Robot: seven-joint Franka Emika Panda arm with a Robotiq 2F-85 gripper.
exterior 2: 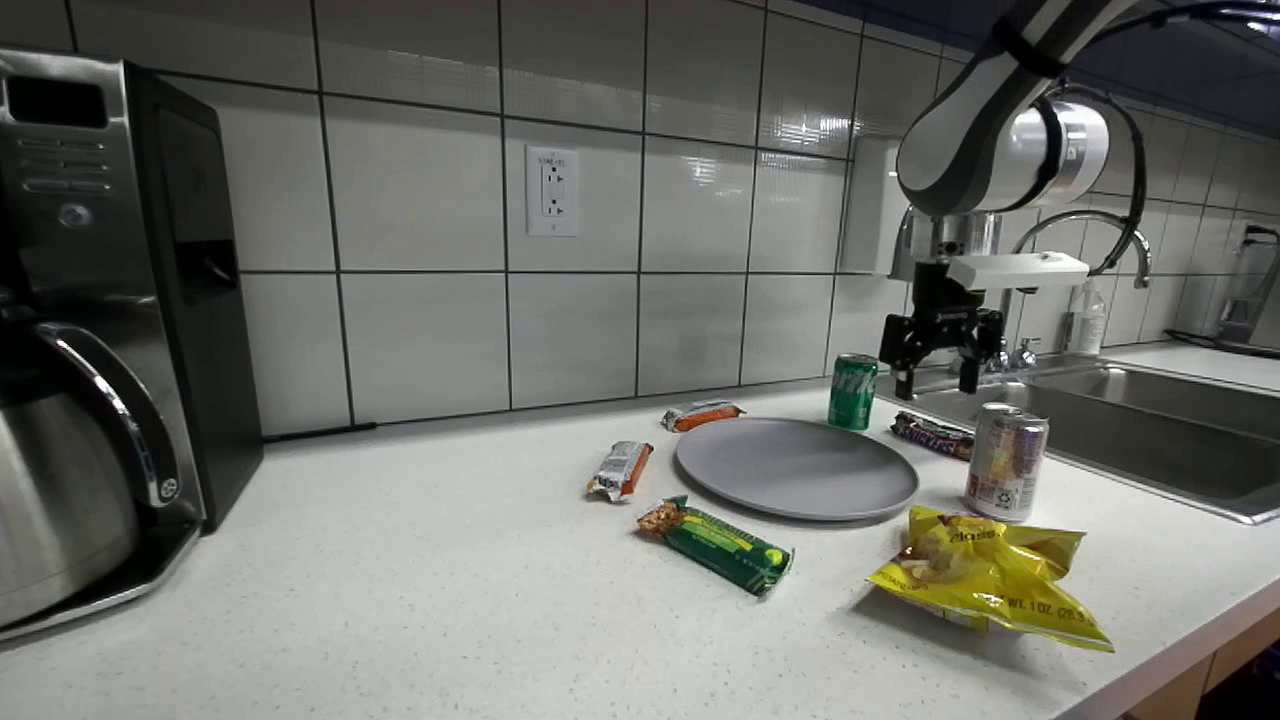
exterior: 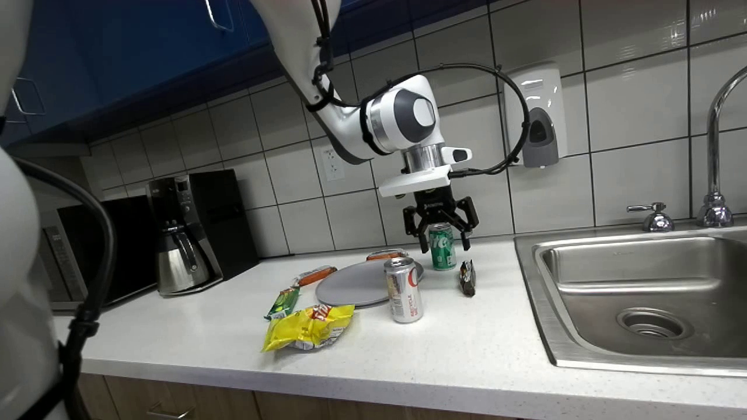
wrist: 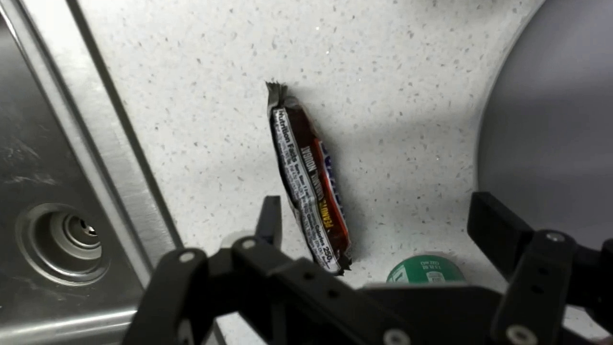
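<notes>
The gripper (exterior 2: 936, 382) hung, spread wide and empty, over a candy bar (wrist: 311, 187) between sink (wrist: 107, 143) and plate (wrist: 550, 120); in the wrist view it partly hid a green can (wrist: 426, 270).

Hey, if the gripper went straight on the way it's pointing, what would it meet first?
Most likely the candy bar, lying on the counter below the open gripper. Depth is hard to judge, so one side might touch the counter beside the bar instead.
</notes>
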